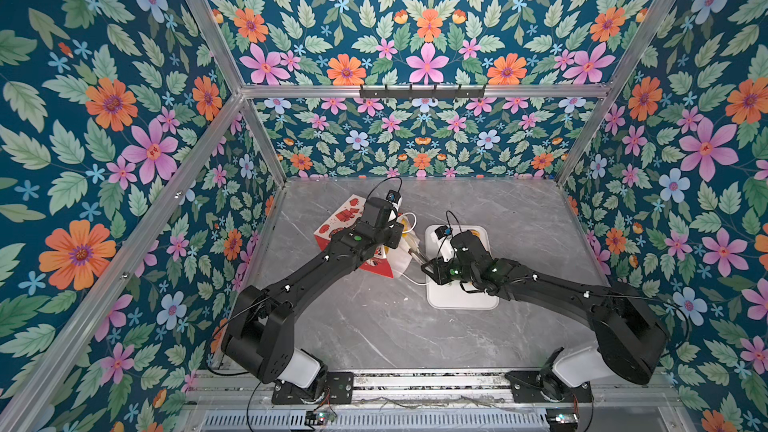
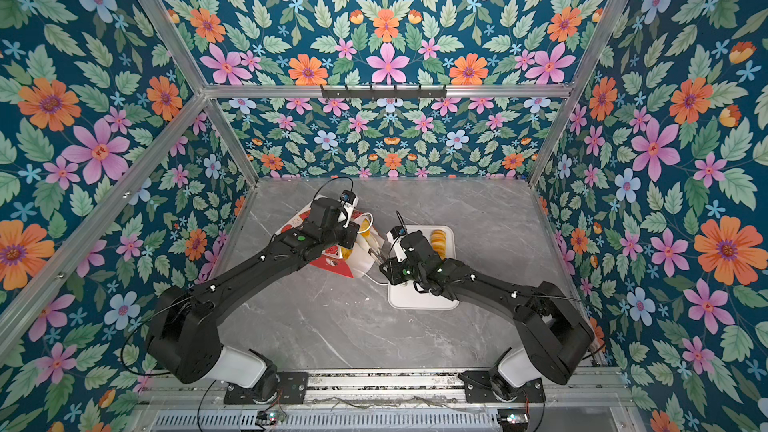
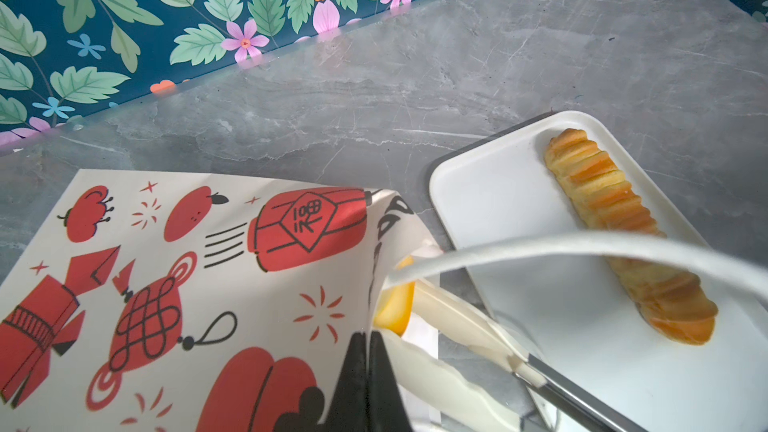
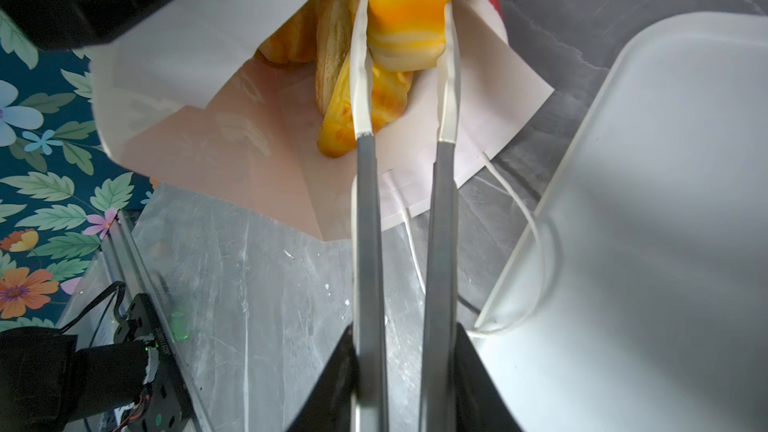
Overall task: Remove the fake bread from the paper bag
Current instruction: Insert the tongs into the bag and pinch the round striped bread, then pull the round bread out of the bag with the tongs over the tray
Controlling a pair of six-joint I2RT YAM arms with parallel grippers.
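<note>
My right gripper [image 4: 405,363] is clamped on the tongs [image 4: 368,222], tongs on a pastry [image 4: 409,14] — I'd pull out slowly, left gripper [image 3: 368,367] pinching the bag [image 3: 166,284].

Just ahead of the left gripper [image 3: 368,338], the white paper bag printed in red and black [image 3: 232,297] carries a red lantern print [image 3: 309,224] whose diamond panel holds the black stylised character 福. Black lettering [image 3: 395,211] on the folded rim beyond is cut off. Off to one side of the right gripper [image 4: 405,367], a black circuit board [image 4: 162,367] bears blurred, unreadable white print.
</note>
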